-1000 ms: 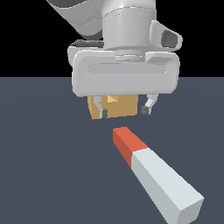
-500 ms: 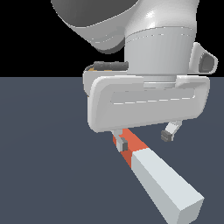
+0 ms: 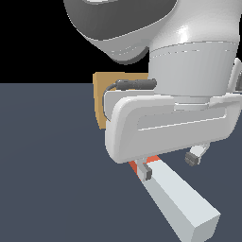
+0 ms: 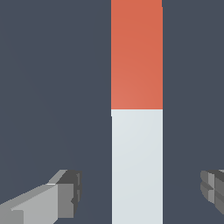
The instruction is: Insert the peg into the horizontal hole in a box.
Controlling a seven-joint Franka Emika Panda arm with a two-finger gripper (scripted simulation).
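Note:
The peg point(image 3: 182, 201) lies flat on the dark floor, a long pale grey-white bar with a red-orange end point(image 4: 136, 54) pointing away toward the box. My gripper point(image 3: 169, 165) hovers low over the peg near where red meets white, open, one finger on each side of the bar and apart from it. In the wrist view the peg point(image 4: 136, 166) runs between the two fingertips point(image 4: 65, 194) with clear gaps on both sides. The tan box point(image 3: 106, 97) stands behind my hand, mostly hidden by it. The horizontal hole is hidden.
The large white hand and arm body point(image 3: 175, 123) fill the upper middle of the exterior view and block most of the box. The dark blue-grey floor point(image 3: 47, 179) extends all around the peg.
The hand has come closer to the camera and lower, from over the box to over the peg. It now straddles the peg's red-white junction and hides the box.

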